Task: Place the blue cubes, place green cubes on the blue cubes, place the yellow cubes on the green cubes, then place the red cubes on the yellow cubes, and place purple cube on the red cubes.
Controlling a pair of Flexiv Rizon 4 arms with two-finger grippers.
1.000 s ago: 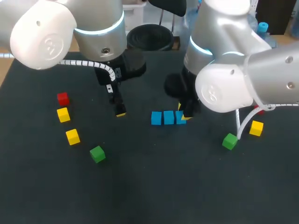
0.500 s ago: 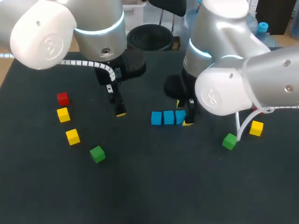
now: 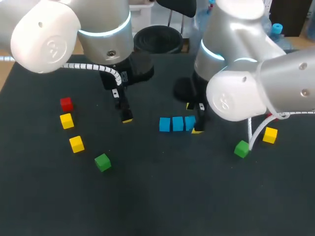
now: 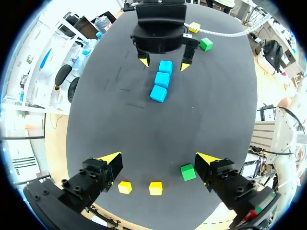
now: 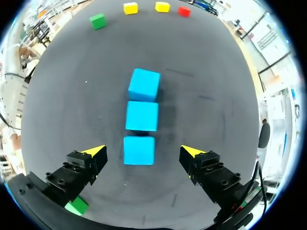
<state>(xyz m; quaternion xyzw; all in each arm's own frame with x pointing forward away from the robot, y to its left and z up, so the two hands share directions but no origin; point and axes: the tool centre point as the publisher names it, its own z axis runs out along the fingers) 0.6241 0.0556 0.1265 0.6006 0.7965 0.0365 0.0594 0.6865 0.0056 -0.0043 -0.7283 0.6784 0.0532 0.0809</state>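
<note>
Three blue cubes lie in a row mid-table [image 3: 165,124] [image 3: 177,123] [image 3: 189,123]. My right gripper [image 3: 194,118] is open and straddles the rightmost blue cube [image 5: 139,150], with a gap on each side. My left gripper [image 4: 158,160] hangs open above bare mat, left of the row. A red cube [image 3: 66,103], two yellow cubes [image 3: 66,120] [image 3: 76,143] and a green cube [image 3: 102,162] lie at the left. Another green cube [image 3: 241,148] and yellow cube [image 3: 269,134] lie at the right. No purple cube shows.
The black mat [image 3: 157,196] covers the table. A black round tub [image 3: 157,39] stands just behind its far edge. My right arm's bulk hides the mat behind the right-hand cubes.
My right gripper has opened wide off the rightmost blue cube, which stays in the row. The left arm and the other cubes have not moved.
</note>
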